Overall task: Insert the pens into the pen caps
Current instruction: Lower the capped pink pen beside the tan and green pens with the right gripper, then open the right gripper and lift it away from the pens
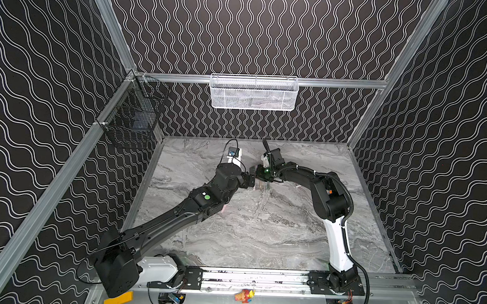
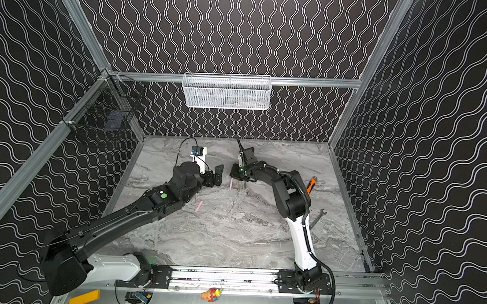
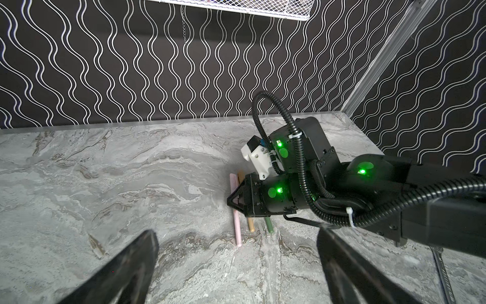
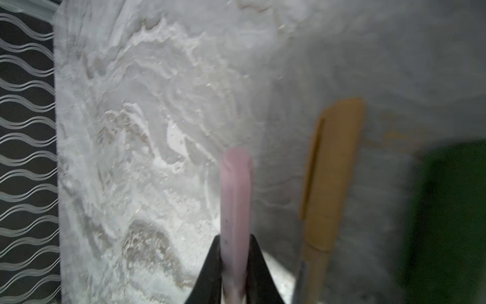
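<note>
Three pens lie side by side on the marble table under my right gripper (image 3: 232,202): pale pink (image 3: 237,226), gold (image 3: 250,225) and dark green (image 3: 269,226). In the right wrist view my right gripper (image 4: 234,244) is shut on the pink pen (image 4: 235,189), low on the table. Beside it lies the gold pen with its clipped gold cap (image 4: 331,171) on, then the blurred green one (image 4: 447,210). My left gripper (image 3: 236,263) hangs open and empty high above the table. A short pink stick (image 2: 199,206), pen or cap I cannot tell, lies by my left forearm.
A grey spanner (image 2: 316,218) and an orange-handled tool (image 2: 311,185) lie right of my right arm. A white mesh basket (image 2: 226,92) hangs on the back wall and a black wire basket (image 2: 104,117) on the left wall. My left gripper is well above my right one.
</note>
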`<state>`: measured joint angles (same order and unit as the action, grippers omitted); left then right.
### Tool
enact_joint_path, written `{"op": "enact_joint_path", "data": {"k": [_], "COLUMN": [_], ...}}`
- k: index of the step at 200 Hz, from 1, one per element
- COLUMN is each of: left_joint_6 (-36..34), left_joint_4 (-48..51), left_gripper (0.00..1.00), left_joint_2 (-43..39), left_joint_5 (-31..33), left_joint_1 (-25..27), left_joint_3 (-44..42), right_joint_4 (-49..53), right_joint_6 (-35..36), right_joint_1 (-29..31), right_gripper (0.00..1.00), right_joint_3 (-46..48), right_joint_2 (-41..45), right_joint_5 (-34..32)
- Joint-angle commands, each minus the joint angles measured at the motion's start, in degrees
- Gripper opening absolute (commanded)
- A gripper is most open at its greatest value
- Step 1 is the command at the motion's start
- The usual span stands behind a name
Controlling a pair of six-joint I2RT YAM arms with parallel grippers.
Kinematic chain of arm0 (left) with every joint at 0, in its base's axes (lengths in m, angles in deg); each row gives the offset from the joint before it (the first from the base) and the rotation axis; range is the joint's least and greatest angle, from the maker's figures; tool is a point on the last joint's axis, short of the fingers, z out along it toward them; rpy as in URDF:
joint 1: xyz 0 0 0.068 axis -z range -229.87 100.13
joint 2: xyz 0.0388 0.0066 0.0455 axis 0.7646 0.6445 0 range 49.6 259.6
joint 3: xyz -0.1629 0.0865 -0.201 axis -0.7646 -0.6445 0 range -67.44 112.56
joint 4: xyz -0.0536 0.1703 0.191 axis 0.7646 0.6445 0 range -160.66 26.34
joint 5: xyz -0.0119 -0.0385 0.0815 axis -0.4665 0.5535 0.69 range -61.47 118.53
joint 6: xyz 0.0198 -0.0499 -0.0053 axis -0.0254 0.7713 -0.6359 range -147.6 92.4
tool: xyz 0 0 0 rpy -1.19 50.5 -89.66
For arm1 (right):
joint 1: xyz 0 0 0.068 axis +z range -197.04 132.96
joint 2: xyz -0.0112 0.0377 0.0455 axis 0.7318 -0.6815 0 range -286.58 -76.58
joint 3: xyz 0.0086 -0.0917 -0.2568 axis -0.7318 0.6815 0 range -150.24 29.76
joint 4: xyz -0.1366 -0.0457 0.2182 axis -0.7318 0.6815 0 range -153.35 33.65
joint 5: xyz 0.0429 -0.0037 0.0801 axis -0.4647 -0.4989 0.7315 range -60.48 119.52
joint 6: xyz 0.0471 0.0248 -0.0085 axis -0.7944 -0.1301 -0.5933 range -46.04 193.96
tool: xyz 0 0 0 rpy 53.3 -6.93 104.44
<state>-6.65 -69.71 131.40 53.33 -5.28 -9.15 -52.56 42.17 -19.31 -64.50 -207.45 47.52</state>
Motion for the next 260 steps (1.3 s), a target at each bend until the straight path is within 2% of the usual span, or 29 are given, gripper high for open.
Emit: {"op": "enact_joint_path", "data": {"k": [1,82,150,205,224,260], "left_joint_6": [-0.21,-0.39,-0.48,-0.47,-0.23,0.75], "left_joint_4": [-1.03,-1.16,-1.06,-1.22,-1.65,-2.24], "left_gripper": [0.97,0.97,0.97,0.98,0.98,0.96], "left_joint_2": [0.16,-0.5,-0.67,-1.1,-1.28,-1.12], "left_joint_5": [-0.67,-0.88,-1.42,-2.09,-2.92,-7.5], "left_joint_1": [-0.13,-0.29,-0.29,-0.3,-0.24,-0.29], "left_joint_3": [0.53,0.5,0.63,0.47,0.12,0.14], "right_joint_4": [2.46,-0.68,-0.92,-0.5,0.18,6.13], "right_joint_6": [-0.75,-4.35,-4.29,-2.82,-2.1,-1.46], "right_joint_1": [-0.05,-0.16,-0.17,-0.71,-2.36,-13.16], "right_gripper": [0.19,0.3,0.41,0.46,0.45,0.42], "right_joint_3": [-2.05,1.19,5.28,14.51,19.54,24.47], "right_joint_2": [-1.74,0.7,10.5,21.69,27.45,32.21], "right_joint_5": [-1.7,-1.21,-2.78,-9.61,-14.21,-21.39]}}
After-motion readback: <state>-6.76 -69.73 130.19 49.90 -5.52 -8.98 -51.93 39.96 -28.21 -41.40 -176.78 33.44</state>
